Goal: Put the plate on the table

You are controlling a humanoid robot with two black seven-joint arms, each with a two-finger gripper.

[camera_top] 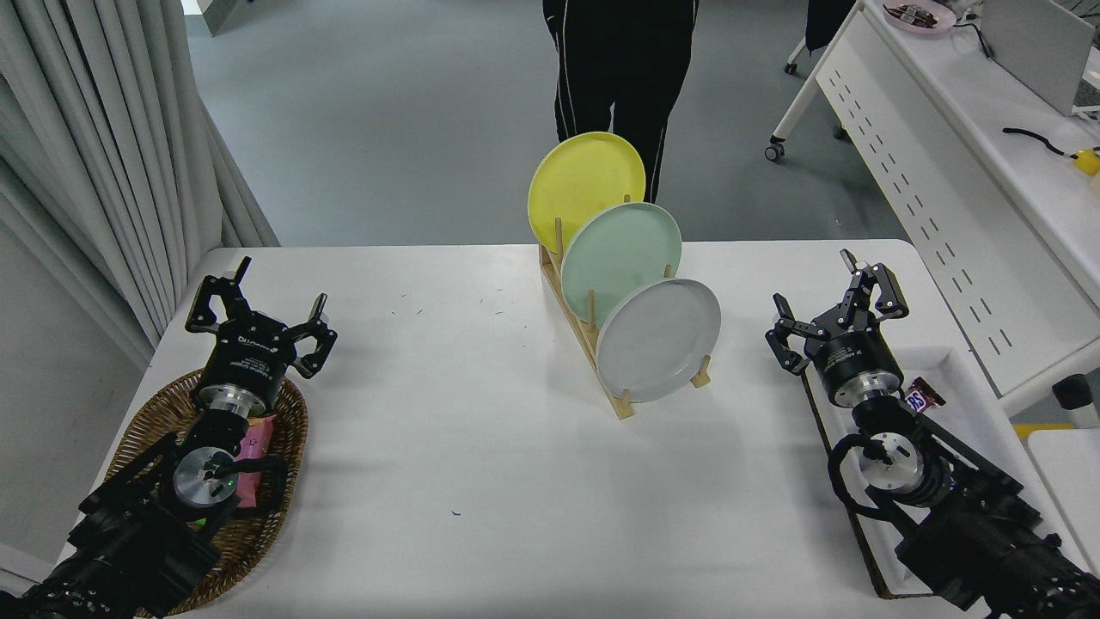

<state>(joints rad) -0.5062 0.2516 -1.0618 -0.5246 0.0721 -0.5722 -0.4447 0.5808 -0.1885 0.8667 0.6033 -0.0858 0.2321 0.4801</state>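
The light grey plate (658, 340) stands on edge in the front slot of a wooden rack (584, 331) near the middle of the white table (447, 430). Behind it stand a mint green plate (620, 258) and a yellow plate (584, 185). My right gripper (832, 303) is open and empty, hovering right of the grey plate with a clear gap. My left gripper (258, 314) is open and parked at the lower left.
A wicker basket (284, 447) with a pink packet lies under my left arm. A white tray (954, 395) with a snack bar (921, 397) lies under my right arm. A person in black (619, 77) stands at the far side. A white perforated-panel desk (928, 189) stands at the right.
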